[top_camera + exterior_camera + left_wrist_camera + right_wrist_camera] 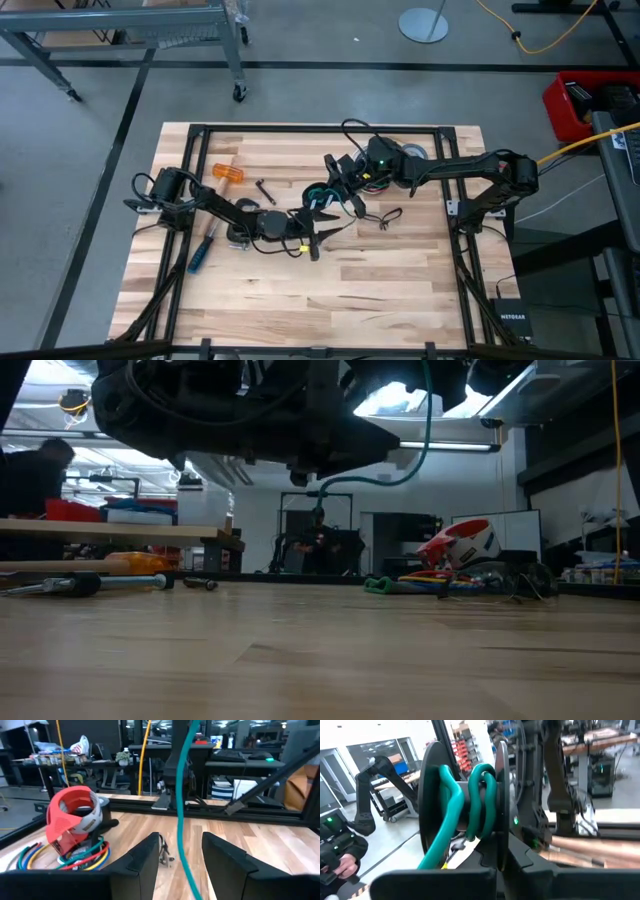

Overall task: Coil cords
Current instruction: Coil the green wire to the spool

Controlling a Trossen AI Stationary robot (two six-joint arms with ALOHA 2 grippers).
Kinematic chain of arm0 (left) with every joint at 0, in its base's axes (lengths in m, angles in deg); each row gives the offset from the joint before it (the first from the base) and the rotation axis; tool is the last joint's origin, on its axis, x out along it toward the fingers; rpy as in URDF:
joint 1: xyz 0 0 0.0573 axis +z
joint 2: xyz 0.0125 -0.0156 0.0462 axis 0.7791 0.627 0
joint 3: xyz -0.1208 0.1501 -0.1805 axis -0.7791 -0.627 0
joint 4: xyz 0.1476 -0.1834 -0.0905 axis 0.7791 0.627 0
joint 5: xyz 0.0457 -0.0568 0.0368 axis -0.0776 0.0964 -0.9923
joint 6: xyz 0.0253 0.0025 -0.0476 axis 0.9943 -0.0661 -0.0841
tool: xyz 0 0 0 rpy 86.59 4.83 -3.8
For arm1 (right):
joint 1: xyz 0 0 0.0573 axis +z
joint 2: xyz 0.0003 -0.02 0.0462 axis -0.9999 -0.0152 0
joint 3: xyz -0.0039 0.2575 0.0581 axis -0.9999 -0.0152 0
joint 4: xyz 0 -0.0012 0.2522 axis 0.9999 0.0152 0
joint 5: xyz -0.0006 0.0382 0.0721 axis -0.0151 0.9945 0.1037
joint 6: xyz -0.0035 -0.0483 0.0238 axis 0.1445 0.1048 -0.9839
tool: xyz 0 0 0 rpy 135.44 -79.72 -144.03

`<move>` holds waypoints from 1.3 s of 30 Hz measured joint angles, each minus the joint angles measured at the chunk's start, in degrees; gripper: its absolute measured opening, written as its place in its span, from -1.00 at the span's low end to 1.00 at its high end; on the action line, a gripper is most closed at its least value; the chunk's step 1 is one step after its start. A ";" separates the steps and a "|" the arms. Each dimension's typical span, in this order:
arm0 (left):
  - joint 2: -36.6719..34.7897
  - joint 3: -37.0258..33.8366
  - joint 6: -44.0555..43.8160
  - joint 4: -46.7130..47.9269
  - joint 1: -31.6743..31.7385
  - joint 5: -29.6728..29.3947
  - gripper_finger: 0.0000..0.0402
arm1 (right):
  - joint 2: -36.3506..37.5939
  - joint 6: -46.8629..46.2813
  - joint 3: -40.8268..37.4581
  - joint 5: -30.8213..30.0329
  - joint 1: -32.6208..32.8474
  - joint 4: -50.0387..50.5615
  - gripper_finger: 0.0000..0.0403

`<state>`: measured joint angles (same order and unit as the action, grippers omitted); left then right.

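Note:
The dark teal cord (181,795) comes down through the air and passes between the open fingers of my left gripper (181,842), which points level near the table's middle (312,238). I cannot tell whether the cord touches those fingers. Its upper part (427,430) rises to my right gripper (334,172), raised just beyond, where several turns (482,802) are wound close in front of the wrist camera. The thin black cord (385,215) lies loose on the table to the right of both grippers. My right gripper is shut and points level. Several teal turns (485,785) lie wound on the dark spool it holds, between two upright dark plates (502,810). The spool's dark core shows between the turns. One strand (445,830) hangs slack from the coil, clear of the table.
A red and grey tape roll (75,815) stands on a bundle of coloured wires (65,857) beside the grippers. The thin black cord (165,854) lies ahead of the left fingers. An orange-headed mallet (228,173) and a blue screwdriver (200,255) lie at the left.

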<state>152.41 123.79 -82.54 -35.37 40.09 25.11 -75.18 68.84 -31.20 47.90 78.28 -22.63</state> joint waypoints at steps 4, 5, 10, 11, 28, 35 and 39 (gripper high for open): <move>0.00 1.50 0.52 0.23 0.43 1.83 -0.30 | 0.00 0.07 0.00 -0.36 0.00 -2.54 -0.99; 0.00 2.11 1.28 0.43 0.43 2.59 -0.30 | 0.00 0.10 0.00 -0.77 0.00 -3.02 -0.99; 0.00 5.36 4.62 1.54 0.21 3.56 -0.30 | 0.00 0.13 0.00 -1.42 0.00 -3.66 -0.99; 0.00 5.91 4.82 2.05 0.34 3.56 -0.30 | 0.00 0.13 0.00 -1.42 0.00 -3.64 -0.99; 5.87 10.08 2.46 3.83 2.66 3.48 -0.30 | 0.00 0.49 0.00 -3.27 0.44 -7.16 -0.99; 9.57 14.07 2.53 3.68 2.59 3.48 -0.36 | 0.00 1.95 0.00 -3.16 1.68 -6.96 -0.99; 9.57 14.09 3.06 3.66 2.51 3.45 -0.52 | 0.00 1.97 0.00 -2.82 1.88 -6.70 -0.99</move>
<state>161.98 137.88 -79.48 -31.71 42.60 28.56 -75.18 70.80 -31.20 45.09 80.16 -29.33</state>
